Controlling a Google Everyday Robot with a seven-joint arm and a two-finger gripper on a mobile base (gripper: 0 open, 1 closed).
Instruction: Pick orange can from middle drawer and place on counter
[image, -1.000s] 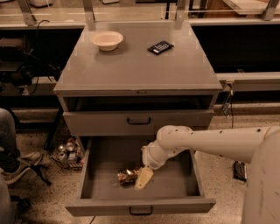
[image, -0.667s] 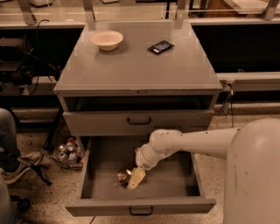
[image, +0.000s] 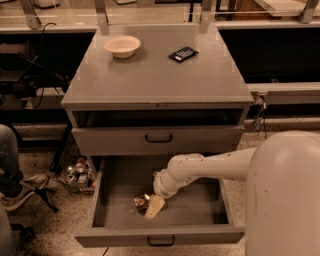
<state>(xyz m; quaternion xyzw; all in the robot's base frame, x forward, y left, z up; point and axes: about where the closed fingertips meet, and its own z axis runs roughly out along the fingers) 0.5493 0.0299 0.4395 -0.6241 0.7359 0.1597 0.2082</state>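
Gripper: my cream gripper (image: 154, 207) sits inside wide grey metal drawer (image: 115, 236); its grip state I cannot tell.
Can: shiny golden-orange metal can (image: 140, 201), just beside gripper at 10 o'clock.

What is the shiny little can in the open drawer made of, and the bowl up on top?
The orange can looks like thin metal: golden, shiny and dented. The bowl looks like matte cream ceramic or plastic; hard to say which. The pincer sits right beside the can in the open drawer.
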